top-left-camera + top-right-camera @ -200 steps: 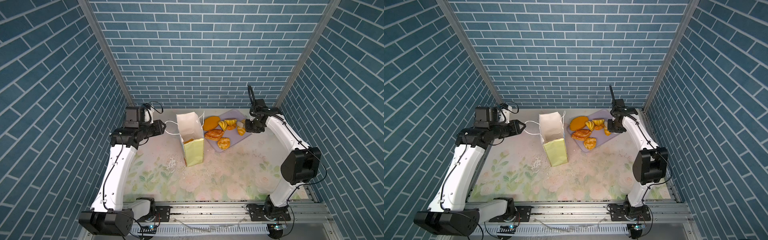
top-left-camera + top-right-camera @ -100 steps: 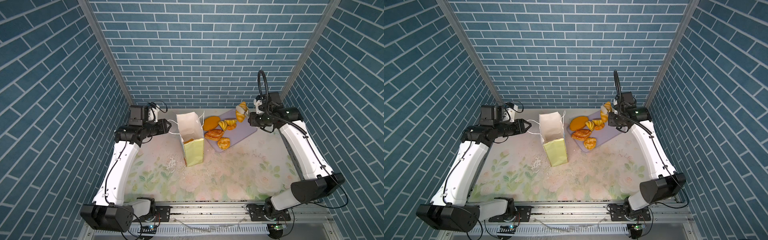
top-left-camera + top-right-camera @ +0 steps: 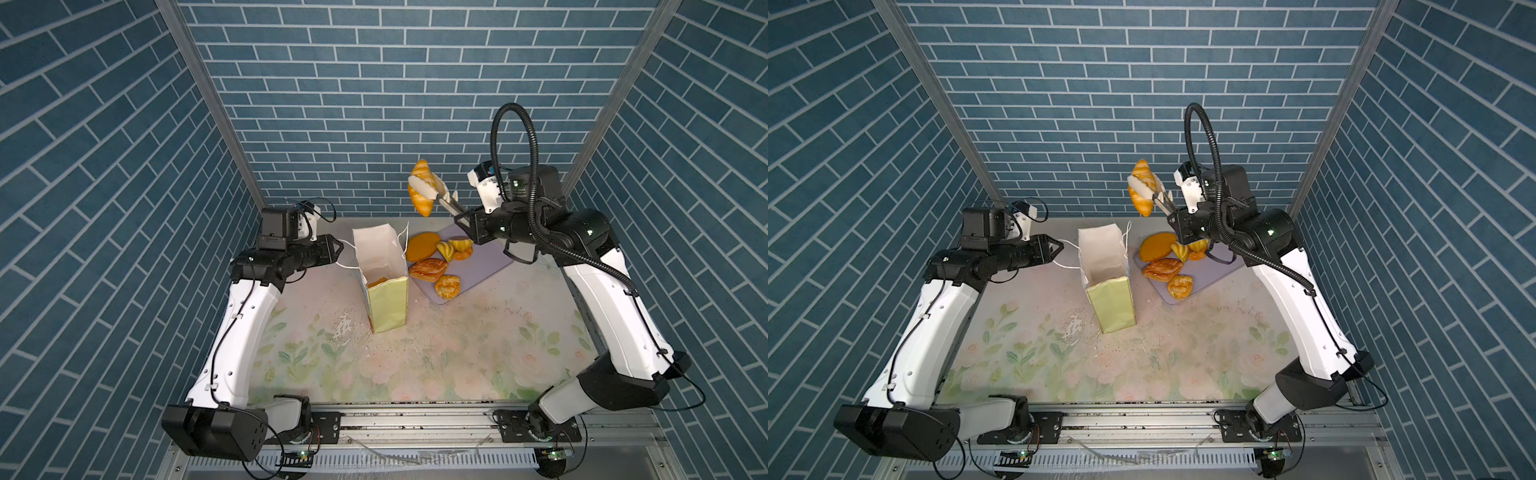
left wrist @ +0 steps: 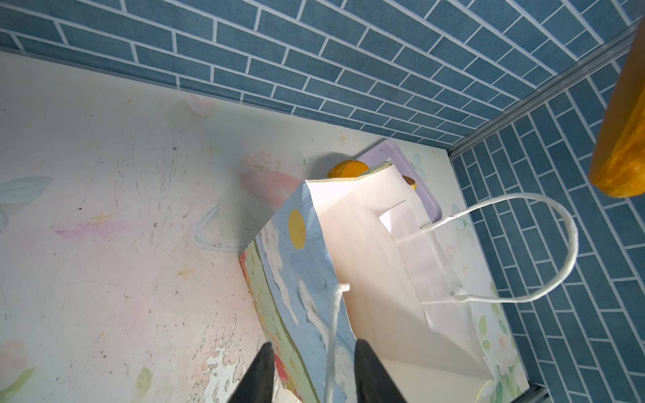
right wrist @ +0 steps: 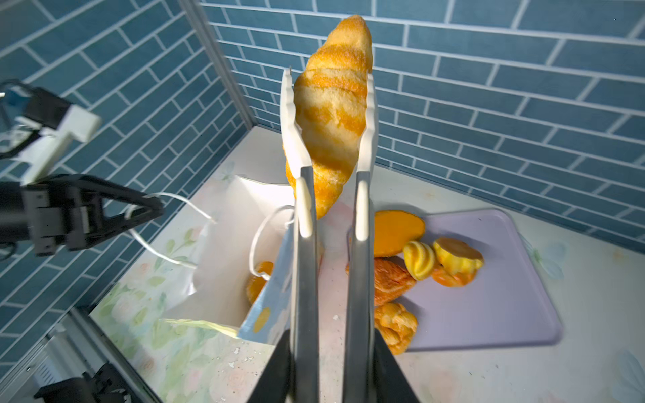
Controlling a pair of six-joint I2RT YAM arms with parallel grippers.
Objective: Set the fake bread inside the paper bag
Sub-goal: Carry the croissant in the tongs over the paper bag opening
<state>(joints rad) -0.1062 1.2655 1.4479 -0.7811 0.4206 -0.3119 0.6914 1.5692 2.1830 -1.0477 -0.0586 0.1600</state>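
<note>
Pinched in white-tipped tongs (image 5: 303, 244), a golden croissant (image 3: 422, 195) (image 3: 1142, 193) (image 5: 331, 115) hangs high above the table, just right of the paper bag's mouth. My right gripper (image 3: 467, 222) (image 5: 326, 335) is shut on the tongs' metal arms. The paper bag (image 3: 384, 266) (image 3: 1106, 266) (image 4: 366, 261) stands upright and open, with a piece of fake bread (image 5: 260, 270) at its bottom. At the bag's left, my left gripper (image 3: 338, 249) (image 4: 312, 352) has its jaws apart, and the white cord handle (image 4: 331, 331) runs between them. More fake bread (image 3: 426, 269) lies on the tray.
The lilac tray (image 3: 482, 266) (image 5: 488, 296) lies right of the bag, holding a flat round bun (image 3: 422, 244), small yellow rolls (image 3: 457, 247) and a knotted roll (image 3: 446, 286). White flakes (image 3: 345, 328) dot the floral table mat. Brick-patterned walls close in three sides.
The right arm has lifted the croissant in the tongs off the tray, up and leftward to near the bag's mouth. The left gripper has edged closer to the bag's handle.
</note>
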